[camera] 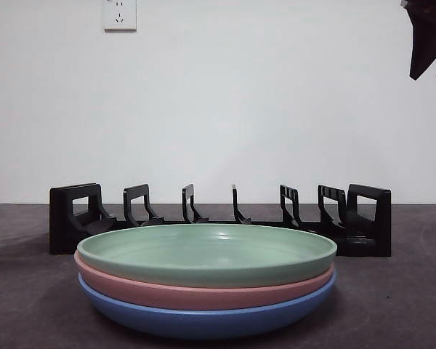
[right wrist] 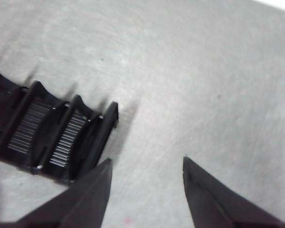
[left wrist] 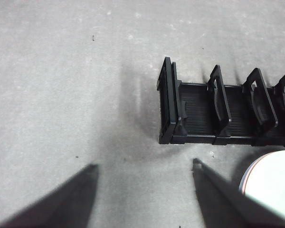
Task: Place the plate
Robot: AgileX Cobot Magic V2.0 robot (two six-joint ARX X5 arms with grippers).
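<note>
Left fingers (left wrist: 145, 164) apart, plates (left wrist: 270, 183) cropped

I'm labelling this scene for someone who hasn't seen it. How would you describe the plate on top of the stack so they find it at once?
Start at the long black rack standing across the table. Right in front of it sits a stack of three shallow plates. The one wanted is the green plate on top, resting on the pink plate, with the blue plate at the bottom.
</note>
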